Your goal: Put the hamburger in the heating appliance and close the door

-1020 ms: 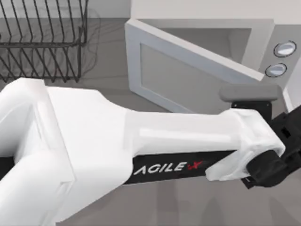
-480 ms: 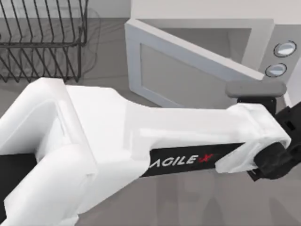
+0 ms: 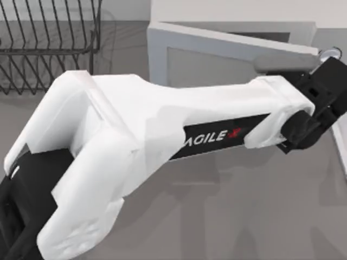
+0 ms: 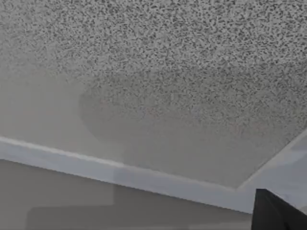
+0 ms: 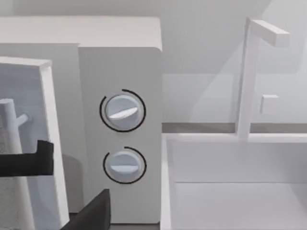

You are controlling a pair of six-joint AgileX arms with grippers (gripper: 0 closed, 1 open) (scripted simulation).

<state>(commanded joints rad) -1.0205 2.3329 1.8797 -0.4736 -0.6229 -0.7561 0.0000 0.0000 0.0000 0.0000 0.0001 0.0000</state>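
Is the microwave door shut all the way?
No, nearly shut. The door angles off the microwave, leaving a thin dark gap, with the left gripper at its handle end.

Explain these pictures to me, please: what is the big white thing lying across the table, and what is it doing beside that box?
The big white thing is a robot arm, the left arm, filmed from a camera above the table. Its black left gripper is at the door of the microwave, which stands only slightly ajar. The other two pictures come from cameras on the arms' wrists: one looks very closely at the door's speckled window panel, the other shows the microwave's two round knobs. A black wire rack stands at the table's far left.
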